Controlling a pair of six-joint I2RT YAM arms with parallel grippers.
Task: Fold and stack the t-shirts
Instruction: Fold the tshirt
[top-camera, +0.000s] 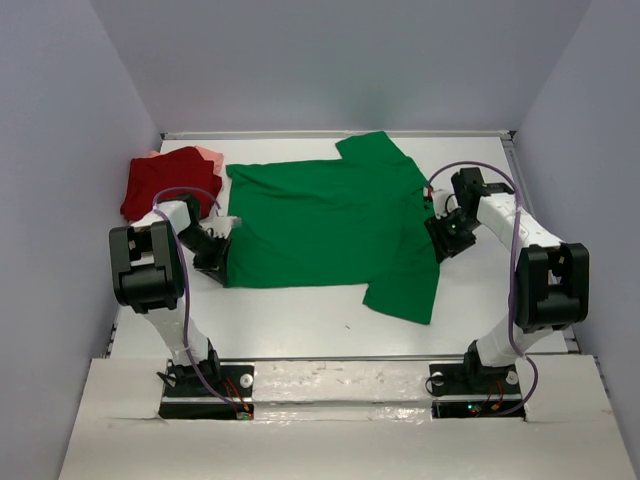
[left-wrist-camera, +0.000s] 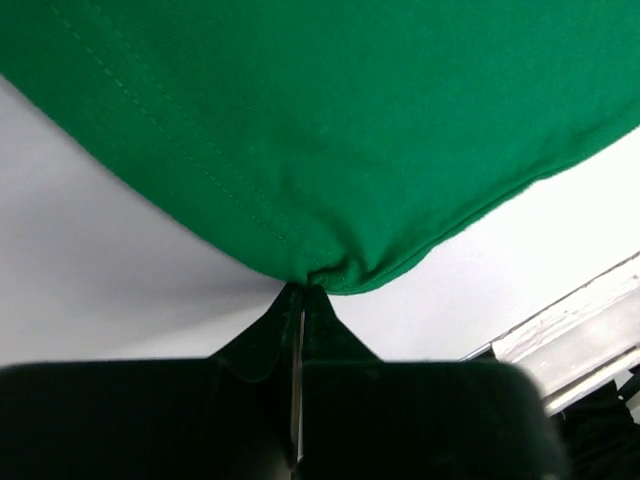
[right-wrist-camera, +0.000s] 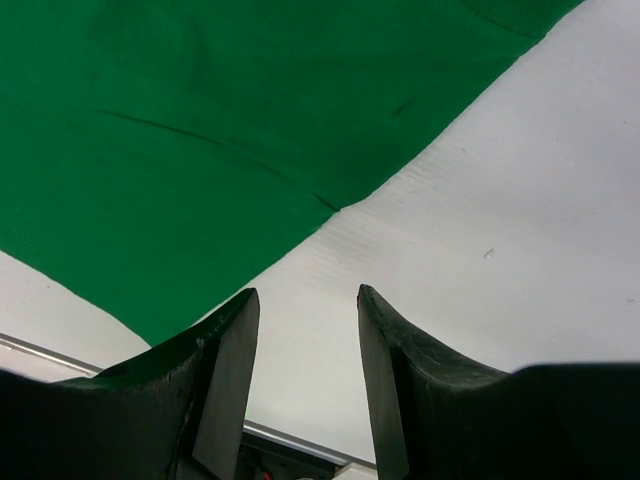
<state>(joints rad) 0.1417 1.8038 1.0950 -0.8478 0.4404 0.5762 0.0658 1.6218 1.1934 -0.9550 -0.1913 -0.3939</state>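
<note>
A bright green t-shirt (top-camera: 320, 220) lies spread flat across the middle of the white table (top-camera: 300, 325), with one sleeve pointing to the back and one to the front right. My left gripper (top-camera: 226, 243) is at the shirt's left edge. In the left wrist view it (left-wrist-camera: 302, 288) is shut on a puckered bit of the green hem (left-wrist-camera: 340, 265). My right gripper (top-camera: 438, 238) sits at the shirt's right edge. In the right wrist view it (right-wrist-camera: 308, 292) stands open over bare table, just short of the green cloth (right-wrist-camera: 200, 130). A dark red t-shirt (top-camera: 165, 185) lies bunched at the back left, with a pale pink one (top-camera: 208, 157) peeking out behind it.
Grey walls close in the table on the left, right and back. A metal rail (top-camera: 512, 165) runs along the table's right edge. The arm bases (top-camera: 205, 385) stand at the near edge.
</note>
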